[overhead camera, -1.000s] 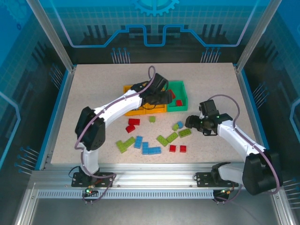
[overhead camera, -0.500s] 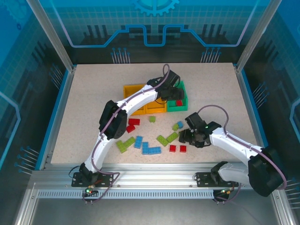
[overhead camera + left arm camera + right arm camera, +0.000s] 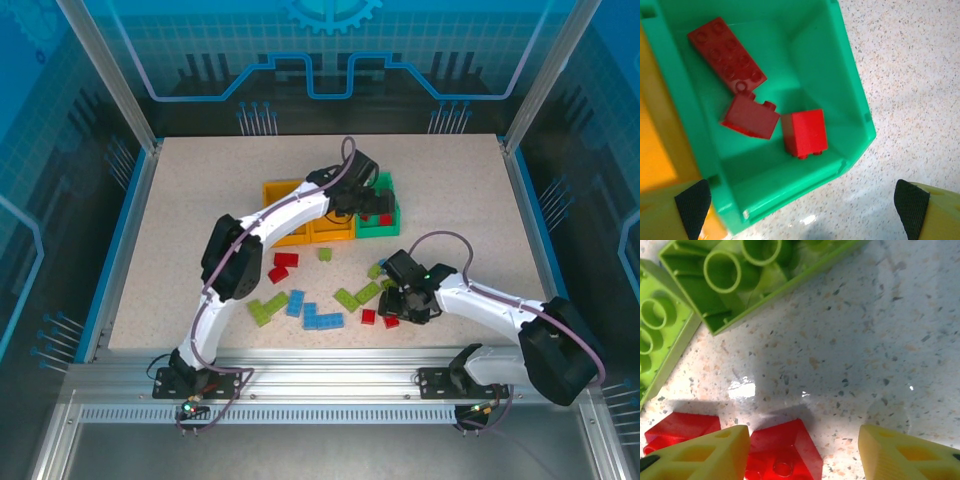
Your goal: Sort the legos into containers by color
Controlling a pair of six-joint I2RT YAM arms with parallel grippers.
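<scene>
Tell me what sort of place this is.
Probably a robotics lab workcell: left arm and right arm bolted to an aluminium rail, a speckled table walled by clear blue panels, lego bricks and sorting bins set out.

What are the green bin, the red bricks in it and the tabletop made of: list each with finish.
Green bin: moulded plastic by the look, smooth, semi-glossy, soft highlights on its walls.
Red bricks: hard plastic, satin sheen, moulded studs.
Tabletop: speckled, stone-like, perhaps laminate or composite; glossy, it reflects a light.

Left gripper (image 3: pixel 377 207) above green bin (image 3: pixel 377 232) (red lego (image 3: pixel 385 219) inside).
</scene>
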